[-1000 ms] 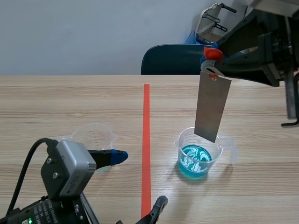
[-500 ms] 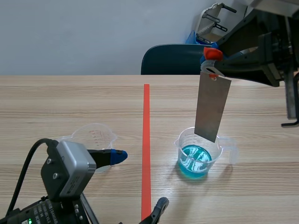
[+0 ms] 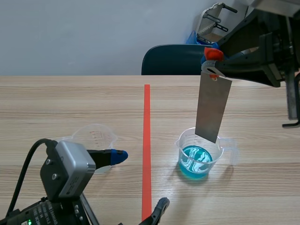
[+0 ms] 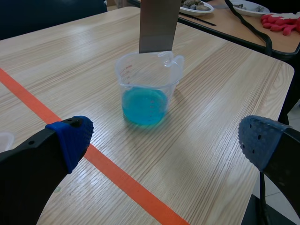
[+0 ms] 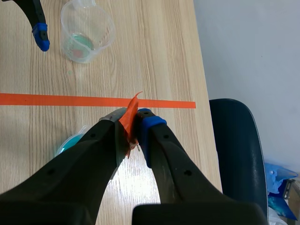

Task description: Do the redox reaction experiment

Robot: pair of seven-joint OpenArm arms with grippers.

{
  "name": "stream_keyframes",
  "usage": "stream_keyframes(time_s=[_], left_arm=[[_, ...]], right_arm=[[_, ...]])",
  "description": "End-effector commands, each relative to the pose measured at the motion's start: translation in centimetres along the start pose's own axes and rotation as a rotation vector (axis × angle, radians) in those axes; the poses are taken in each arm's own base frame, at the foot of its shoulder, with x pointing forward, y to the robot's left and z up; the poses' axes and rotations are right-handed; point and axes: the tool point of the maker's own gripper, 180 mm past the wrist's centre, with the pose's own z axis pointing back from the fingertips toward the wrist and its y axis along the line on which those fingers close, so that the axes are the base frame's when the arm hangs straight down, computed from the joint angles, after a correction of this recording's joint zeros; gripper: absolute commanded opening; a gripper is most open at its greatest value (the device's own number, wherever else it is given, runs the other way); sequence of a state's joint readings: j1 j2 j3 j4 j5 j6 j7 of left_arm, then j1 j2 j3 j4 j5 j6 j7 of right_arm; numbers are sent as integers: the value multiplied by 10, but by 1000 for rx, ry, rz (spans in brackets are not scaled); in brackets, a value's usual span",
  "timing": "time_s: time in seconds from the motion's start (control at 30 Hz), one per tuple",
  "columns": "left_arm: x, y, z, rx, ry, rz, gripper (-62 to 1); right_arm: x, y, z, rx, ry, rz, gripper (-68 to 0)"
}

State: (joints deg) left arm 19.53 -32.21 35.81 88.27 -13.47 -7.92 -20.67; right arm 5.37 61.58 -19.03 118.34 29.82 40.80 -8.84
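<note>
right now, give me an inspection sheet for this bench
surface: wooden table, orange-red tape line down the middle.
job's things: metal plate hangs over the beaker of blue liquid, lower edge near its rim, above the liquid; second clear beaker by the left gripper.
clutter: nothing seen.
grippers: left gripper, fingers open; right gripper, fingers shut on the plate's orange tab.
cables: black cable on the left arm.
surroundings: dark chair behind the table; second table with dishes.

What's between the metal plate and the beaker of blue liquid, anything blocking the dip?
Nothing visible. The metal plate hangs from the right gripper, jaws shut on its orange tab, right over the beaker. The plate's lower edge sits about at the rim, and the mouth above the blue liquid is uncovered.
</note>
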Motion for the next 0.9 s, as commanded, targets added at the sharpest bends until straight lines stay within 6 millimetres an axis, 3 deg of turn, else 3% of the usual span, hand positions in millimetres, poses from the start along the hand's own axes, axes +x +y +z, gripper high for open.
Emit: stream_keyframes(time_s=[0.0, 0.87], left_arm=[[10, -3, -1, 4, -54, 19, 14], [11, -3, -1, 3, -60, 20, 14]], right_arm=[[8, -4, 1, -12, -24, 20, -667], [10, -4, 1, -12, -34, 20, -667]])
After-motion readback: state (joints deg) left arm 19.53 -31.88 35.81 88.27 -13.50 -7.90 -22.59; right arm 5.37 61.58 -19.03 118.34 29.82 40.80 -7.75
